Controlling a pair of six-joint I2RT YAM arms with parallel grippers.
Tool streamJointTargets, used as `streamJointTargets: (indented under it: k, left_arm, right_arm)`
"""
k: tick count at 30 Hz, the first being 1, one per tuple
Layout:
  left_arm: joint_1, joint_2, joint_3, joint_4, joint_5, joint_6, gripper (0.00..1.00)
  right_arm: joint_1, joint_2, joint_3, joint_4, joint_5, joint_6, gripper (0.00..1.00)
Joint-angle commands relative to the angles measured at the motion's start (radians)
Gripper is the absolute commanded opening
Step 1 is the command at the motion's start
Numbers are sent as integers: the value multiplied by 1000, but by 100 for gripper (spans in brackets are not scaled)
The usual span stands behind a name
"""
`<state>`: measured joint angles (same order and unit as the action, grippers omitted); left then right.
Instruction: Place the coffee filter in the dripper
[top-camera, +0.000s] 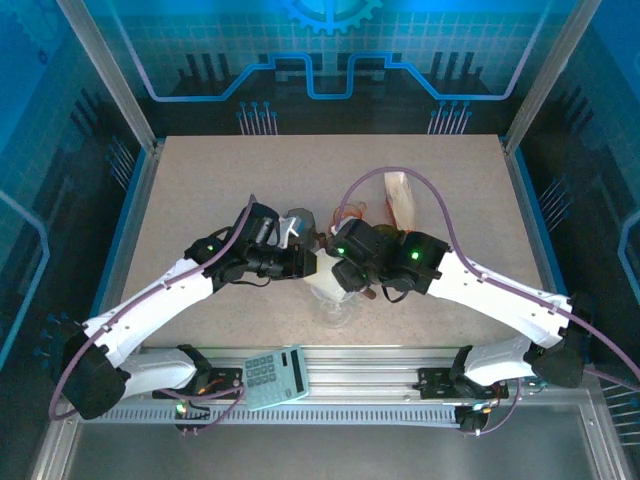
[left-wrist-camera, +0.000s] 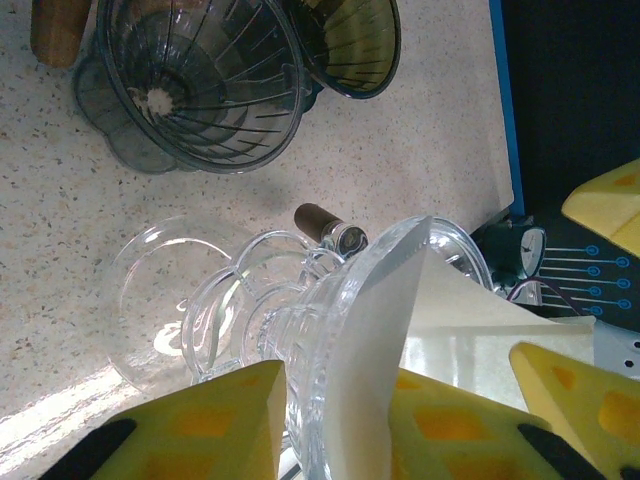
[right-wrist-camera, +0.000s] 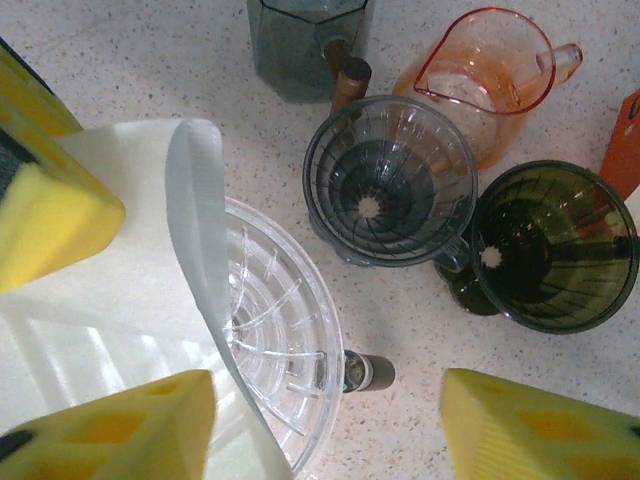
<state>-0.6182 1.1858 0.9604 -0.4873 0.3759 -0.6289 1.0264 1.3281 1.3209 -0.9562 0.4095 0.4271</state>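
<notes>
Left wrist view: I see the left gripper (left-wrist-camera: 328, 425) with the rim of the clear dripper (left-wrist-camera: 300, 320) and the paper filter (left-wrist-camera: 465, 325) between its pads; it is opening. The filter sits partly inside the dripper, one edge standing upright. The right gripper (right-wrist-camera: 325, 430) is released, straddling the rim.

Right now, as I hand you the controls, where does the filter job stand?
Left gripper: opening around the rim of the clear dripper.
Right gripper: open, fingers straddling the dripper, holding nothing.
Filter: partly in the clear dripper, seam upright, body flat and lying over one side of the rim.
Done: filter is at the dripper.
Left: open it out, seat it, let go.
Mind the grey dripper and green dripper close by.
</notes>
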Motion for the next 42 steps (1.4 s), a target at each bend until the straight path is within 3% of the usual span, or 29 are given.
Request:
streamJointTargets:
  k: [1,5,17,29,42]
  left_arm:
    - [5,6,-11,7,23,0,29]
    - [4,6,-12,8,21,-2,29]
    - [4,7,-17,10,23,0,29]
    - [4,-3,-32,24,26,-11,30]
    - [31,-81,-87,80,21,-57,49]
  right_arm:
    - [-11,-3,-10,-9,2,0,63]
    - [-11,29,0,6,-27,-12,76]
    - [-40,115,-35,16,-64,-25,76]
    - [-51,184,-58,45,-75,-31,67]
    - [-52,212,-81,51,-60,-30,59]
